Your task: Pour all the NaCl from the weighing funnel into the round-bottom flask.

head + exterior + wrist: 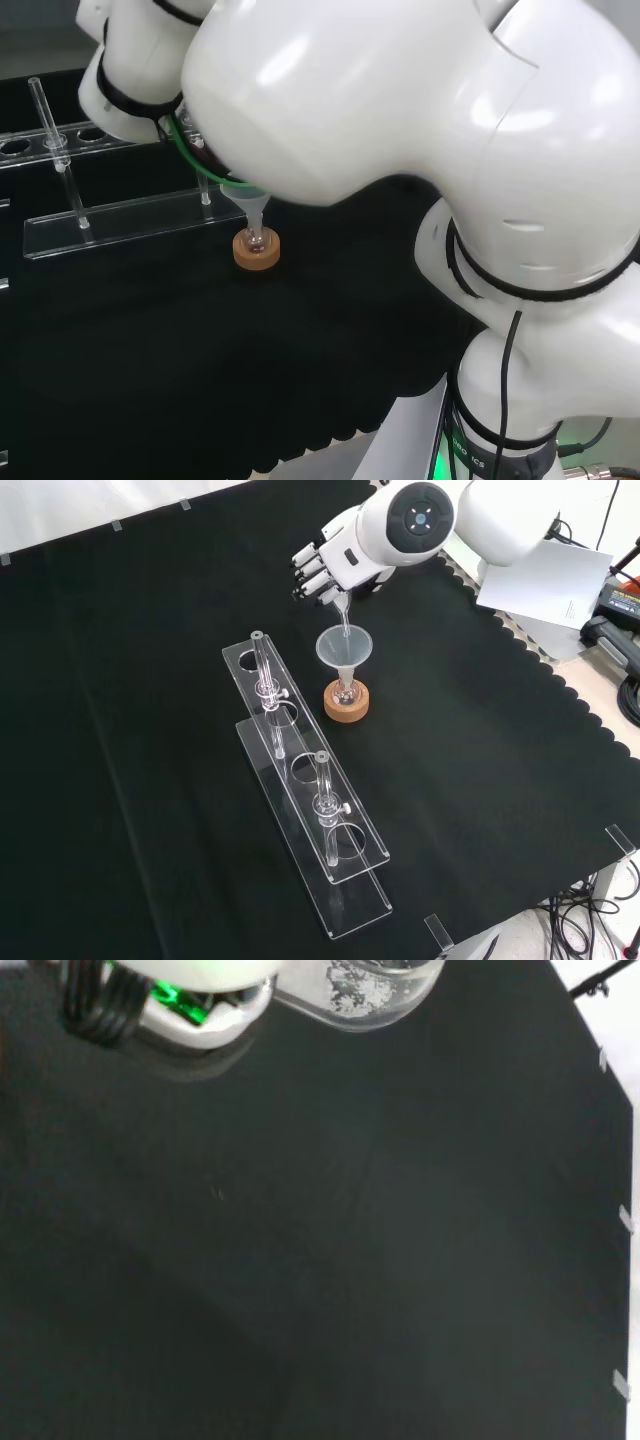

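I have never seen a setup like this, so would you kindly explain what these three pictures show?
This is a white robot arm ending in a black and white hand. One picture looks over the arm from behind, one looks down from the front, and one comes from a camera at the wrist. On the black cloth a small glass flask stands in a cork ring, with a clear cone funnel in its neck, beside a clear plastic rack. The hand's curled fingers hold a clear weighing funnel, tipped over the cone; white grains cling inside it.
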`<state>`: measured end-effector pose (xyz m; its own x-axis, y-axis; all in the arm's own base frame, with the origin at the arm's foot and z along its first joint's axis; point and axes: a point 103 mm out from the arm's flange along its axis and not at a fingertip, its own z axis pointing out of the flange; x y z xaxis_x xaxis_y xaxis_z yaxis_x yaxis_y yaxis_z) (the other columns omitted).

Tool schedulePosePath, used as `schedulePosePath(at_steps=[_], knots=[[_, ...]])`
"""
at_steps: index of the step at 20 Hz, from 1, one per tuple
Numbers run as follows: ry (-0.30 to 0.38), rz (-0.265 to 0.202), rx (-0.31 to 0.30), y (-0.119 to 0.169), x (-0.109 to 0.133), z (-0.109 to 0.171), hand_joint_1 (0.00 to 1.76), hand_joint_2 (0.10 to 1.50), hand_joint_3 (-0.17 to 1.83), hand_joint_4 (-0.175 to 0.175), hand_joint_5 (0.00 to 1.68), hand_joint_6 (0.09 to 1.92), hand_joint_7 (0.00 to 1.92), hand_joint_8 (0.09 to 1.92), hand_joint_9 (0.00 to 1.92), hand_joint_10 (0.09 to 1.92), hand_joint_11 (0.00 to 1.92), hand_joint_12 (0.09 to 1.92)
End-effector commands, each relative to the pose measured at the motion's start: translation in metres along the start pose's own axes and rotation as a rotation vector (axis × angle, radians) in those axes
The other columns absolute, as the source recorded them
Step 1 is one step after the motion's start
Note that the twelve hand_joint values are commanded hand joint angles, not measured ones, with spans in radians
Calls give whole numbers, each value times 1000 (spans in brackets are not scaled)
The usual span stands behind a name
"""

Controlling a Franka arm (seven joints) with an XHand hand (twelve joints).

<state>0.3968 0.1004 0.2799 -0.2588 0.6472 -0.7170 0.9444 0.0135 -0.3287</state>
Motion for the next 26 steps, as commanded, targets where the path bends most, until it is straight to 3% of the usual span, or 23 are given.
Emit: schedulePosePath(at_steps=[1, 3, 8, 10, 17, 26], knots=[[-21, 7, 13, -1, -2, 1, 1119, 714, 535, 175, 1284, 602, 534, 659, 926, 343, 820, 1035], [-39, 14, 22, -1, -1, -4, 1119, 714, 535, 175, 1285, 602, 534, 659, 926, 343, 820, 1034], [4, 2, -2, -1, -6, 6, 1119, 714, 535, 175, 1285, 601, 534, 660, 927, 342, 821, 1033], [-16, 11, 16, 0, 0, -6, 1119, 714, 535, 175, 1285, 601, 534, 660, 927, 342, 821, 1033], [-38, 5, 11, 0, 0, -8, 1119, 714, 534, 175, 1285, 601, 534, 660, 927, 340, 822, 1031], [-48, 2, -9, -1, -5, 5, 1119, 715, 533, 175, 1285, 600, 534, 660, 928, 339, 822, 1030]])
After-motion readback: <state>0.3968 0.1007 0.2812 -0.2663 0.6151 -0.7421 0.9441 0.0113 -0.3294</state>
